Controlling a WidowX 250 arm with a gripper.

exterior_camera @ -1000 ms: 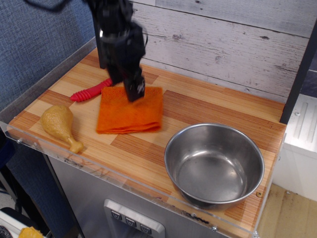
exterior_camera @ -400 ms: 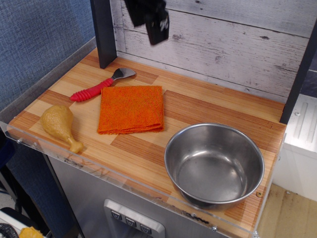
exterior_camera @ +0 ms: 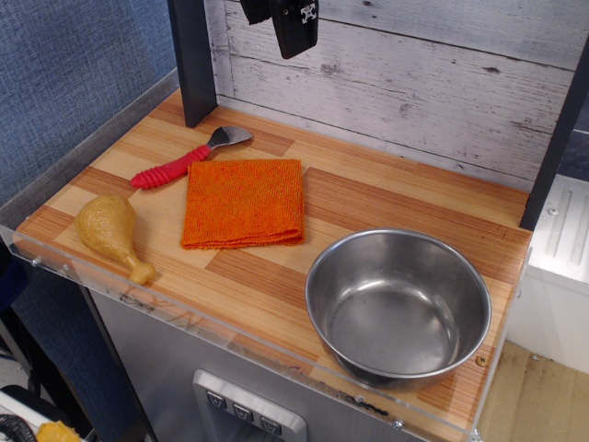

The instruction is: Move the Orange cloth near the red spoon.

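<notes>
Only the lowest part of the robot shows, cut off by the top edge of the picture. The end effector (exterior_camera: 294,26) is matte black plastic with angular, blocky faces tapering to a blunt lower tip. One flat face carries a small white cross-shaped marking with pale dots that may be screws. Whether its jaws are apart or together cannot be told. No cables are visible.

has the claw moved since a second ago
Yes. The claw was down on the orange cloth, by its far edge; now it is lifted clear, high against the plank wall at the top of the frame. The cloth lies free beside the red spoon.
</notes>
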